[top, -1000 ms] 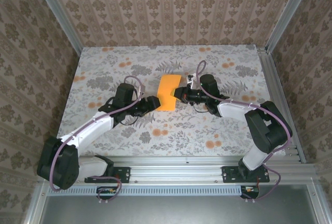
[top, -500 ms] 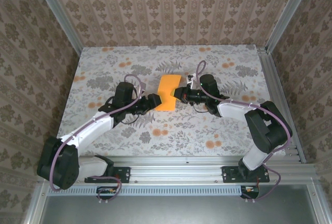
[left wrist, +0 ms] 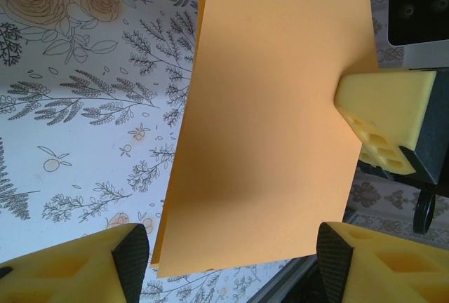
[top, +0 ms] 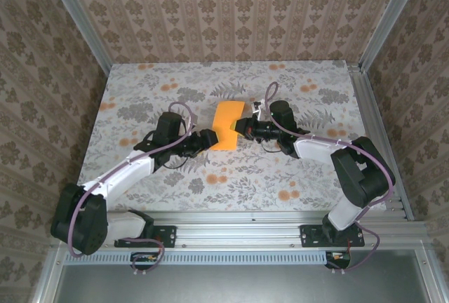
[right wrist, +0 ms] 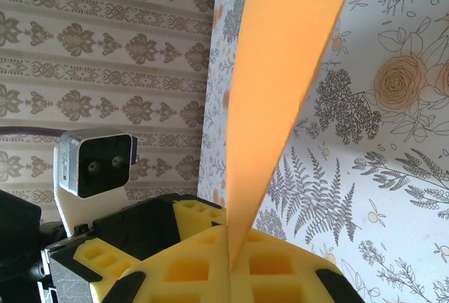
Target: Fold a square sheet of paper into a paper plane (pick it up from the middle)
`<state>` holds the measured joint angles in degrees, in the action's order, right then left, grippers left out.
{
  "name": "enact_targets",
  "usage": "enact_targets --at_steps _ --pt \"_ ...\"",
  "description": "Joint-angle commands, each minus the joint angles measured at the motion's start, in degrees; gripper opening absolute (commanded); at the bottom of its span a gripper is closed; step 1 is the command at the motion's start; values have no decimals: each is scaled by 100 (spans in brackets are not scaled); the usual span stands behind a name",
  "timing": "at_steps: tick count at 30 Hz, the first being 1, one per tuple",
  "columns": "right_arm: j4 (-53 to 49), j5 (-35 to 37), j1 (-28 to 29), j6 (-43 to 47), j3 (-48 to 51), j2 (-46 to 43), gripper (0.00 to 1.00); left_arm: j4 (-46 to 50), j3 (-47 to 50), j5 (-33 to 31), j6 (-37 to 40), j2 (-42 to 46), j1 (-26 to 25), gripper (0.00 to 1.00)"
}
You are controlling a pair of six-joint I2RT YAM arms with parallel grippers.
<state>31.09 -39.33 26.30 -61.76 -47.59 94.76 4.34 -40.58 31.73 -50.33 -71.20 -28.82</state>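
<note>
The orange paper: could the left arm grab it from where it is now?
Probably yes: the left gripper is open beside the paper, nothing between them; the right gripper pinches its opposite side.

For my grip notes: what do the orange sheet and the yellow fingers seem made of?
Orange sheet: thin matte paper, it seems; even colour, no shine, very slim seen edge-on. Yellow fingers: perhaps foam or soft plastic, matte, with moulded square hollows.

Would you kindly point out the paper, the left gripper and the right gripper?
paper (top: 226,126): top view, middle of the sheet.
left gripper (left wrist: 231,238): left wrist view, midway between its open fingertips.
right gripper (right wrist: 230,241): right wrist view, where its pads pinch the paper.
</note>
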Motion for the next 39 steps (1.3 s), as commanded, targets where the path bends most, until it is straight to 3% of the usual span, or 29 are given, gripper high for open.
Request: enact_targets --at_steps 1,23,39 --pt "134 -104 24 -12 -9 14 1 40 -113 3 149 -26 25 68" --pt "-183 -5 50 310 -36 130 1 -470 -116 320 -175 -43 25 66" --pt "-1509 352 225 1448 -389 -59 0 -20 -335 468 151 -226 23 56"
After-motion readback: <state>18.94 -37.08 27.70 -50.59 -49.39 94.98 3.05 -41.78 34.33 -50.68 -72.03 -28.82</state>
